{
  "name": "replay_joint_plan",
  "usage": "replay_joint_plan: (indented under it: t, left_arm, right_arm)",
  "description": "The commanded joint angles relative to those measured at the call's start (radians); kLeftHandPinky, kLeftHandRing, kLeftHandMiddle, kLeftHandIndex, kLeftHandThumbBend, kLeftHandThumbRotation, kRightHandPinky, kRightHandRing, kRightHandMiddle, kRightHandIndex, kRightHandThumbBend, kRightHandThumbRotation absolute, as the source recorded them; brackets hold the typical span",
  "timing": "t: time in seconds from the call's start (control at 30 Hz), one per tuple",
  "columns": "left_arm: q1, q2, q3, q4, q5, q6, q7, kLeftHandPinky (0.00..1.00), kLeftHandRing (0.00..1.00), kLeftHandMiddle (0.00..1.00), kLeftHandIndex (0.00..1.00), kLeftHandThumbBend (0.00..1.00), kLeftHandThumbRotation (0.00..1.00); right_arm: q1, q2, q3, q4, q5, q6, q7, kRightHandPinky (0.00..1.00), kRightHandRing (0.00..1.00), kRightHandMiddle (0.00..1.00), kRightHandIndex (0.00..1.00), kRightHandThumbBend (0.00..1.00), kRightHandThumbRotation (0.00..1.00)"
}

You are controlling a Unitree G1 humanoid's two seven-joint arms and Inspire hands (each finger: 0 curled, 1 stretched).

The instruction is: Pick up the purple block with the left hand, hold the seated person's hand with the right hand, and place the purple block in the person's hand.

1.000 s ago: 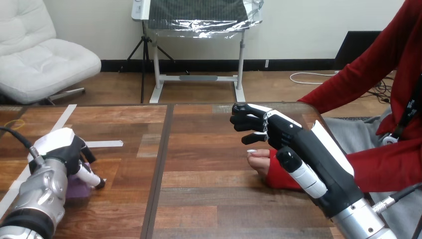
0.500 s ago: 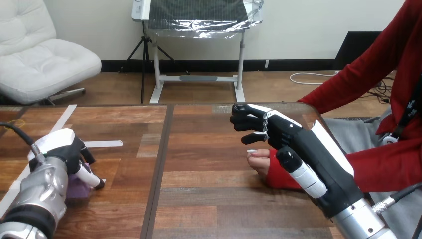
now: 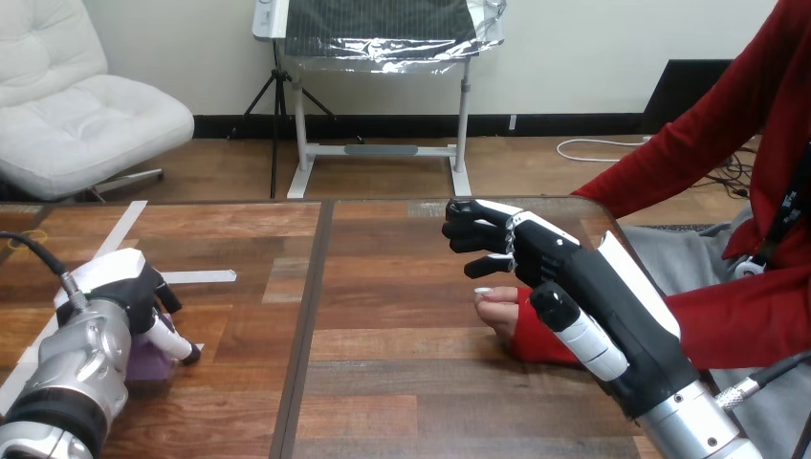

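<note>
The left hand (image 3: 129,292) is lowered onto the purple block (image 3: 145,364), covering it from above; whether it actually grips the block cannot be told. The block lies flat on the bench (image 3: 402,368) directly beneath this hand, only its near side peeking out. With so much hidden, its long axis and heading cannot be told. Just beyond the hand, a strip of white tape (image 3: 198,276) is stuck to the bench.

Well apart to the other side, the right hand (image 3: 574,277) hovers with fingers (image 3: 475,237) loosely bent and parted from the thumb, clasping nothing. Beneath it lies the person's hand (image 3: 495,311), its fingertips showing under those fingers with a gap between, and the red sleeve (image 3: 529,342) sits behind the thumb.
</note>
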Motion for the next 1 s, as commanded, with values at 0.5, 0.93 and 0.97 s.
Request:
replay_joint_plan:
  t: [0.5,0.93,0.97]
  left_arm:
    - [-0.055,0.024,-0.007,-0.074,0.017,0.001,-0.028,0.66,0.76,0.78,0.74,0.77,0.09]
    - [-0.048,0.038,0.004,-0.117,0.006,0.016,-0.074,0.67,0.78,0.8,0.76,0.77,0.12]
    - [-0.047,0.039,0.004,-0.119,0.006,0.017,-0.076,0.67,0.78,0.8,0.76,0.77,0.12]
  right_arm:
    - [-0.036,-0.003,-0.023,-0.036,0.004,-0.001,-0.011,0.72,0.8,0.81,0.82,0.97,1.0]
    - [-0.041,-0.004,-0.023,-0.021,0.012,-0.016,-0.004,0.72,0.8,0.81,0.83,0.96,1.0]
    - [-0.041,-0.004,-0.023,-0.021,0.012,-0.015,-0.004,0.72,0.8,0.81,0.83,0.96,1.0]
